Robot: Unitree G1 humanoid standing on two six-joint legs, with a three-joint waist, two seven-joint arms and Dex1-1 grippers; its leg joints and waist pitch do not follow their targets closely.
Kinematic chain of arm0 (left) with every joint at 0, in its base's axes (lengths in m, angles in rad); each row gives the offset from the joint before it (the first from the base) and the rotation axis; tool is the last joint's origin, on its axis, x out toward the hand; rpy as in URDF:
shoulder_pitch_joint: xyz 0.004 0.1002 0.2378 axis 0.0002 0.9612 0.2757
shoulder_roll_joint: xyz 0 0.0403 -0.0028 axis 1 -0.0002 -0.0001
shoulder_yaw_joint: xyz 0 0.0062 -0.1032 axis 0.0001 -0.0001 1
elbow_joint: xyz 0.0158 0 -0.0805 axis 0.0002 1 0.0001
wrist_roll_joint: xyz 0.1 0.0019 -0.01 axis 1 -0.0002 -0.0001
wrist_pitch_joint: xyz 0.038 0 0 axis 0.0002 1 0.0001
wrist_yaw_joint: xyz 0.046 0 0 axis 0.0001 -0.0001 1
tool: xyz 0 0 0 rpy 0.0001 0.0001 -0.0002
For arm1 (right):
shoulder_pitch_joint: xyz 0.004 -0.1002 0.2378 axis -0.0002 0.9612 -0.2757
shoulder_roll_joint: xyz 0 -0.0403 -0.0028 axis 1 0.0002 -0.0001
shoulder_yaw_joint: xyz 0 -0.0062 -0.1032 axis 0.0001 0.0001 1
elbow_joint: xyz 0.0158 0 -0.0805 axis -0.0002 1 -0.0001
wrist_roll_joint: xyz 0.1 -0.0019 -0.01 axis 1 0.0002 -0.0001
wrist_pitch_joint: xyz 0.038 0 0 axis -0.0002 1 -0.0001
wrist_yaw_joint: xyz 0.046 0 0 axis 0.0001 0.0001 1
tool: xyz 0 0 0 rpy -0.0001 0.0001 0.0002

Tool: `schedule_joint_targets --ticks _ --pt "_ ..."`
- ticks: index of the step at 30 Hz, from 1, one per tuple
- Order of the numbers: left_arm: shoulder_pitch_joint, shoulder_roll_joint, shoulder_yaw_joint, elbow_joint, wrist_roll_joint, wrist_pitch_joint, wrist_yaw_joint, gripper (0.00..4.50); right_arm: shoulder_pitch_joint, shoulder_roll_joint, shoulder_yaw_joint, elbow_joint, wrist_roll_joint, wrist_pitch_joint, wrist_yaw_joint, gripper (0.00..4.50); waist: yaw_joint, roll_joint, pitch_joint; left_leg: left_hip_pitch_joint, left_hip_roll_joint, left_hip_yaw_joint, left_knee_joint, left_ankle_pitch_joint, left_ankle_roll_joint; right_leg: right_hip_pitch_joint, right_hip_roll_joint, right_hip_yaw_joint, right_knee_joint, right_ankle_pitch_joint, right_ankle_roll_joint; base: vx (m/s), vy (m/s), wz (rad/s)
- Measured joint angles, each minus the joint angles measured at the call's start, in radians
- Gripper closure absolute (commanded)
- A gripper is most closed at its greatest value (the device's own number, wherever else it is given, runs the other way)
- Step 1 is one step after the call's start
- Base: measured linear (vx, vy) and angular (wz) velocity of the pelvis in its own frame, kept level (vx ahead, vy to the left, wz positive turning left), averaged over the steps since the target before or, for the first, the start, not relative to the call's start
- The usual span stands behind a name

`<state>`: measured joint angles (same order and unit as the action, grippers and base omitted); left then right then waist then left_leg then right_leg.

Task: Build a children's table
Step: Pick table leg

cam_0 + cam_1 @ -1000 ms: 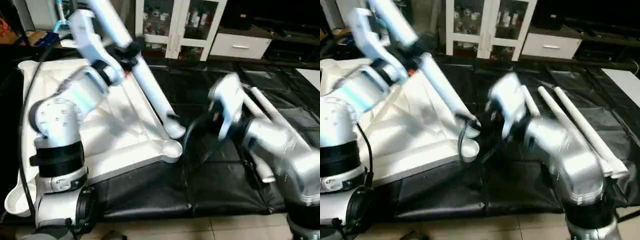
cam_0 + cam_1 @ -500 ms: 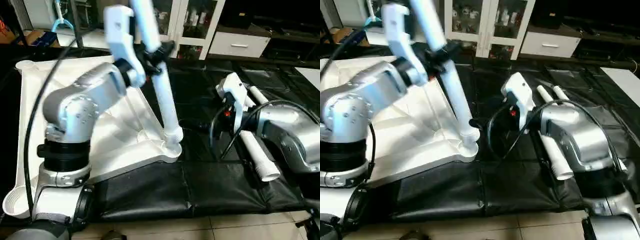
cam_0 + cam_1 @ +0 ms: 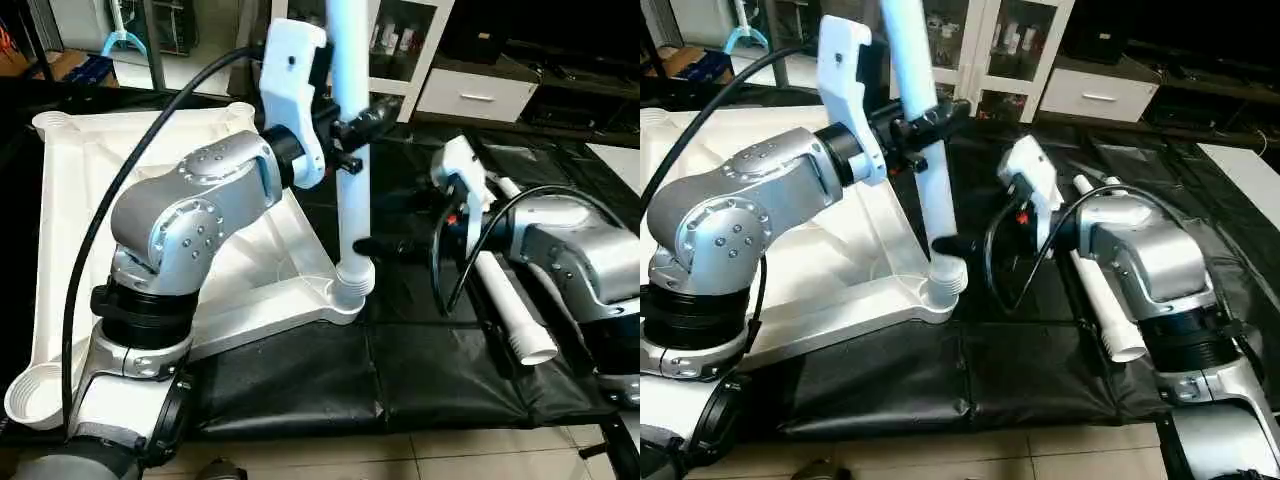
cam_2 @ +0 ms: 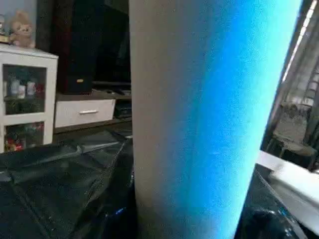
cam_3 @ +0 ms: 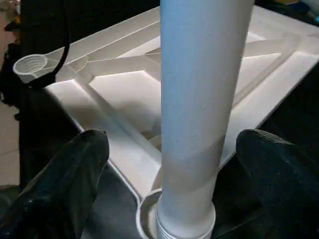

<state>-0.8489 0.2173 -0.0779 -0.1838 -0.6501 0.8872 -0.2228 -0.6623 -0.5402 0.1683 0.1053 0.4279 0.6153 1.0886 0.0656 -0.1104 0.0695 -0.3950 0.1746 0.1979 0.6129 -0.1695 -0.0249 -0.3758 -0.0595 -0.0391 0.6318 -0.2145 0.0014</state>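
The white tabletop (image 3: pixel 70 220) lies underside up on the black cover. One white leg (image 3: pixel 351 200) stands upright with its lower end at the near right corner socket (image 3: pixel 352 285), not in it. My left gripper (image 3: pixel 355 128) is shut on this leg about halfway up; the left wrist view has the leg (image 4: pixel 199 119) very close. My right gripper (image 3: pixel 378 247) is open at the leg's base. In the right wrist view its black fingers (image 5: pixel 65 184) stand well apart on both sides of the leg (image 5: pixel 199 99), not touching it.
More white legs (image 3: pixel 505 305) lie on the black cover under my right forearm. Another open socket (image 3: pixel 30 395) sits at the tabletop's near left corner. A glass-door cabinet (image 3: pixel 990 40) and a white drawer unit (image 3: pixel 480 90) stand behind. Tiled floor borders the front.
My left arm has swung the leg from a slant to upright, its end now at the corner socket. My right arm has settled, with its gripper at the leg's base.
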Motion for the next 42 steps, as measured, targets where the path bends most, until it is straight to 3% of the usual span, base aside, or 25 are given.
schedule_joint_targets --ticks 16,25,26,30,42 --pt "-0.023 -0.021 -0.054 -0.040 -0.024 0.044 -0.096 2.85 0.000 0.020 0.001 0.032 -0.037 -0.060 -0.005 0.02 0.000 0.002 0.000 0.000 0.000 0.000 0.000 0.000 0.000 0.000 0.000 0.000 0.000 0.001 0.000 0.000 0.000 0.00" --pt "-0.025 -0.014 -0.053 -0.087 -0.045 0.101 -0.100 2.85 0.048 0.020 0.003 0.008 -0.036 -0.059 -0.006 0.02 0.001 0.018 0.005 0.000 0.000 -0.001 0.001 0.000 0.000 0.001 0.000 0.000 0.000 0.003 -0.001 0.000 0.000 0.00" --pt "-0.025 -0.016 -0.051 -0.087 -0.047 0.106 -0.100 2.85 0.048 0.020 0.003 0.005 -0.036 -0.058 -0.004 0.30 0.001 0.019 0.005 0.000 0.000 -0.001 0.001 0.000 0.000 0.000 0.000 -0.001 0.001 0.003 -0.001 0.000 0.000 0.00" --pt "-0.026 -0.020 -0.043 -0.088 -0.051 0.116 -0.100 2.85 0.060 0.021 0.003 -0.016 -0.033 -0.058 -0.001 0.71 0.002 0.022 0.004 0.001 0.001 -0.001 0.001 0.000 0.000 0.001 0.000 -0.001 0.001 0.003 -0.001 0.000 0.000 0.00" --pt "-0.027 -0.029 -0.016 -0.068 -0.053 0.123 -0.107 2.85 0.071 0.030 0.003 -0.029 -0.023 -0.055 0.001 1.64 0.005 0.025 0.005 0.001 0.001 -0.001 0.001 0.000 0.000 0.001 0.000 -0.001 0.001 0.003 -0.002 0.000 0.000 0.00"
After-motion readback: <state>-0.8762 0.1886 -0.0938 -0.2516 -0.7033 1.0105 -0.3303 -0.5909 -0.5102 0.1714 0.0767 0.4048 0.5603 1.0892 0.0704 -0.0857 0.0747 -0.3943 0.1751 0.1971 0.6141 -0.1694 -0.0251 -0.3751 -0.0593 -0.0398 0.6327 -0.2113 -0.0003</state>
